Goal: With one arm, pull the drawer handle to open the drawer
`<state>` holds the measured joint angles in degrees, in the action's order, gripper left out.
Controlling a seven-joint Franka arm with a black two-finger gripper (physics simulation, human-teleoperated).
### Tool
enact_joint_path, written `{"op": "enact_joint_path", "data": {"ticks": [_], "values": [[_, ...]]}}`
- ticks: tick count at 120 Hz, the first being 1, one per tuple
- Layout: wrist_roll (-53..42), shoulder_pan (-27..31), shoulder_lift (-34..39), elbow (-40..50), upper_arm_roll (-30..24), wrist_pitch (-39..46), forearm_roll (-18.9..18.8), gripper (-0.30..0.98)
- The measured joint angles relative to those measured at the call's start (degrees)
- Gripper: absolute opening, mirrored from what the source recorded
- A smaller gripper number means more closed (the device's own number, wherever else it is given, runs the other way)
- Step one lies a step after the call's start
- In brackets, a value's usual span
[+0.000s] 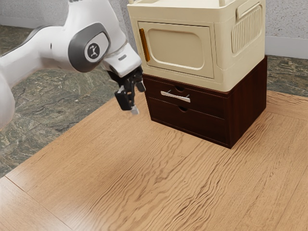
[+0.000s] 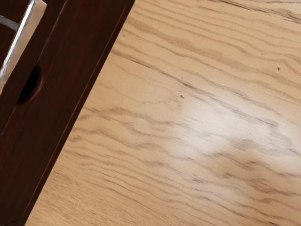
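Here's my gripper [image 1: 130, 100], hanging near the dark cabinet [image 1: 246, 103], apart from the silver handle [image 1: 175, 97]. Spread or closed, I can't tell. Upper drawer [image 1: 207, 104] sits shut.

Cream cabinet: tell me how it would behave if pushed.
The cream cabinet looks stiff, with flat panels and crisp edges. Sitting level on the dark drawer unit, it would probably slide rather than roll. Its broad, boxy shape suggests it wouldn't tip easily.

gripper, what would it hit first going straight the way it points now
Probably the wooden tabletop: the gripper points down toward it, not at the drawer handle. How far off the wood is, I can't tell.
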<state>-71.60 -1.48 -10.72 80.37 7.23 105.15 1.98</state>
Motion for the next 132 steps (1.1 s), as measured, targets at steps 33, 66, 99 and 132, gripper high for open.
{"op": "enact_joint_path", "data": {"ticks": [33, 66, 99, 132], "values": [[-14.0, 0.2, -5.5, -3.5, -0.8, 10.0, 0.5, 0.65], [-23.2, 0.4, -8.1, -4.1, -1.4, 14.4, 2.8, 0.39], [-29.6, 0.6, -13.1, -8.8, -1.5, 16.9, 4.5, 0.27], [-34.3, 1.1, -15.7, -9.0, -1.5, 18.9, 7.4, 0.25]]}}
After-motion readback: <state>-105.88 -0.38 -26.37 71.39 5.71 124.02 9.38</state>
